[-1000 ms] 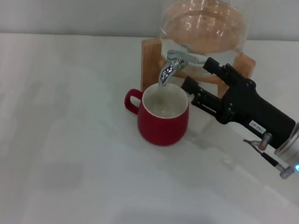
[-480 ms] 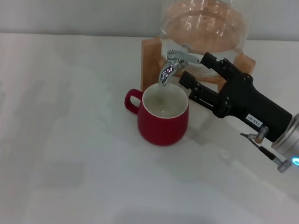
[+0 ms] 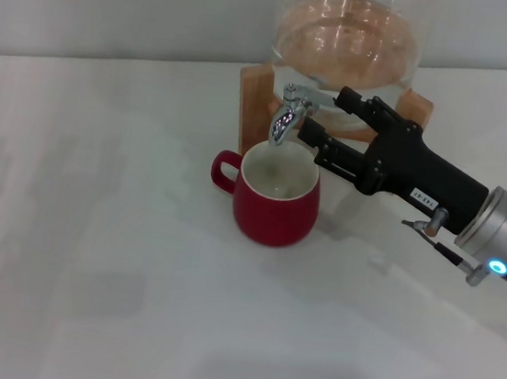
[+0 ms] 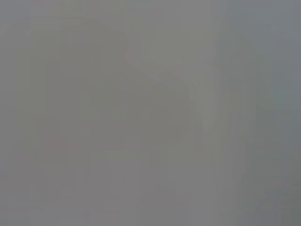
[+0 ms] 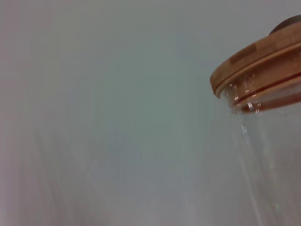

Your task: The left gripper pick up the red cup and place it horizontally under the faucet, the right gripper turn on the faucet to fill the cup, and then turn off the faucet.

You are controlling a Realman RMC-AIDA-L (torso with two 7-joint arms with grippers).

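Already the cup [image 3: 277, 196] stands under the faucet [image 3: 288, 112]; the right gripper [image 3: 322, 122], fingers spread, reaches its lever; filling and shutting off remain.

Long black angular right hand [image 3: 321, 117] with small white label, silver-grey cuff, glowing blue ring light.

The red cup [image 3: 276, 199] is set upright on the table [image 3: 88, 252], directly under the faucet [image 3: 288, 111]. Behind it the glass dispenser [image 3: 347, 48] is carried on a wooden stand [image 3: 253, 106]. The right gripper [image 3: 325, 117] is placed just right of the faucet.
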